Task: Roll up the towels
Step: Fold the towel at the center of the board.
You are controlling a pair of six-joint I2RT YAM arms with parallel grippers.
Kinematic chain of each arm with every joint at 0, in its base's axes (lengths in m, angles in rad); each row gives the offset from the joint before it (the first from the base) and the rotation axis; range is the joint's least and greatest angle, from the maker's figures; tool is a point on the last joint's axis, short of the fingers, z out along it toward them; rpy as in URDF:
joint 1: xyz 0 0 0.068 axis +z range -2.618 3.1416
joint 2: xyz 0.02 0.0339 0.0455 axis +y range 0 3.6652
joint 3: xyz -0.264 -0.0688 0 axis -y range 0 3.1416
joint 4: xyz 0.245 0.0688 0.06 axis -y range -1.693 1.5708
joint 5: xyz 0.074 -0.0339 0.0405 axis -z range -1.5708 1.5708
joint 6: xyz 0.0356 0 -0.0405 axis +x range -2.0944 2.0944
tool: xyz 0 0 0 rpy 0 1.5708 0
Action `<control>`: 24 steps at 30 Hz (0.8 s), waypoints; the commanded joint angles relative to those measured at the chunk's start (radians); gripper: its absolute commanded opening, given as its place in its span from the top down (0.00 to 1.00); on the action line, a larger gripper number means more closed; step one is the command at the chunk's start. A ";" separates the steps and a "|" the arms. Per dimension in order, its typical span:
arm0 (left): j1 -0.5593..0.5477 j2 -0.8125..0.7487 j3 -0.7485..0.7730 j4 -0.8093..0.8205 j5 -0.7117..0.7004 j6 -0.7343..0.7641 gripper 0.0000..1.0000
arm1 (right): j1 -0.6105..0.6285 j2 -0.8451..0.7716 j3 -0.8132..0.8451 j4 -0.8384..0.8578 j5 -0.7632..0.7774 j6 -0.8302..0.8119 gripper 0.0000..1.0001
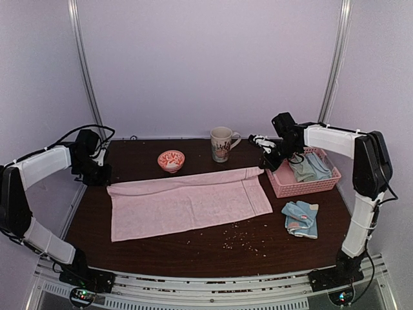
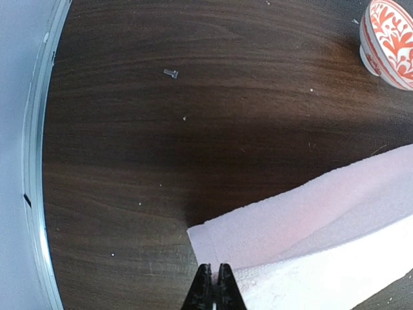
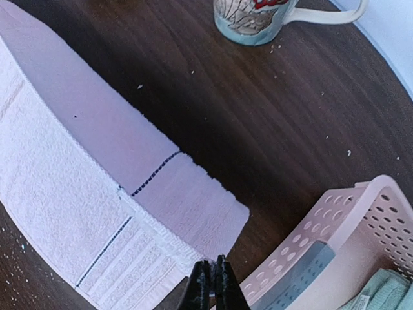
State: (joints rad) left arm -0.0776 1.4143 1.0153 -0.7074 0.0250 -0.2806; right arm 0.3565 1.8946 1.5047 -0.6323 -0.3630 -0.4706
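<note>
A large pale pink towel lies spread across the middle of the table, its far edge folded over toward the front. My left gripper is shut on the towel's far left corner, fingertips pinched together on the cloth. My right gripper is shut on the far right corner, its tips closed on the hem. A light blue towel with pink-white patches lies folded at the front right. Sage green and pale blue towels sit in the basket.
A pink lattice basket stands at the right, close beside my right gripper. A mug and a red-patterned bowl stand behind the towel. Crumbs are scattered near the front. A small screw lies on the wood.
</note>
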 commanded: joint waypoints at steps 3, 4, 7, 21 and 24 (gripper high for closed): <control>0.011 -0.025 -0.024 -0.090 0.015 -0.023 1.00 | -0.013 -0.116 -0.102 0.023 -0.028 -0.067 1.00; 0.012 -0.031 -0.027 -0.098 0.020 -0.027 1.00 | -0.014 -0.126 -0.116 0.026 -0.025 -0.071 1.00; 0.010 -0.058 -0.044 -0.123 0.045 -0.042 1.00 | -0.020 -0.146 -0.156 0.028 -0.022 -0.079 1.00; 0.010 -0.048 -0.104 -0.212 0.084 -0.004 1.00 | -0.022 -0.165 -0.263 -0.035 -0.177 -0.146 1.00; 0.011 -0.043 -0.122 -0.209 0.108 -0.004 1.00 | -0.022 -0.156 -0.267 -0.067 -0.192 -0.169 1.00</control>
State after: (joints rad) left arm -0.0776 1.3651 0.9150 -0.9005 0.1070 -0.2996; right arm 0.3416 1.7466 1.2530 -0.6476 -0.5156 -0.6006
